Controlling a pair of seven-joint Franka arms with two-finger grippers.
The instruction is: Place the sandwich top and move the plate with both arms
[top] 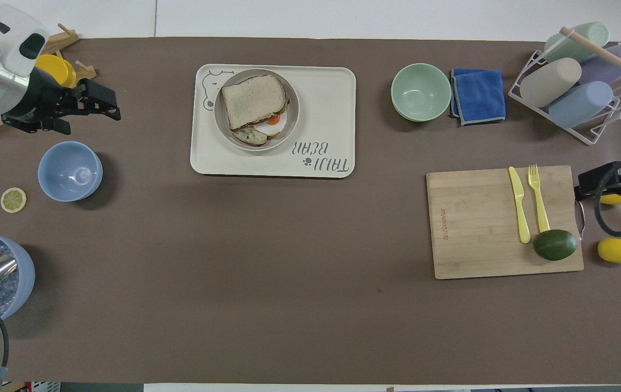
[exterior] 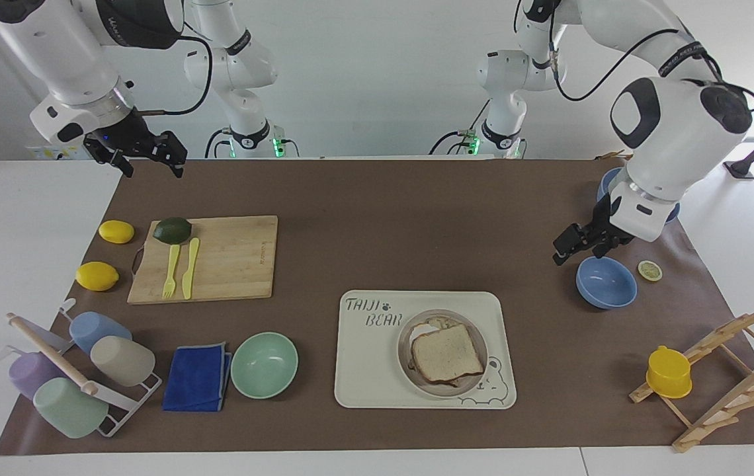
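Evidently placement is complete: the sandwich top lies on the egg slice in the plate, which sits on the bear tray. The left gripper hangs empty, fingers spread, over the mat beside the blue bowl; the right gripper, fingers also spread, waits over the mat's corner. Moving the plate is judged outstanding, requiring both grippers at opposing rims.

Both arms are white and smooth, with round joints. The left arm has dark grey round caps and a thin black band with white letters. Black cables loop along both arms. The right arm has a silver ring. Green lights glow at the bases.
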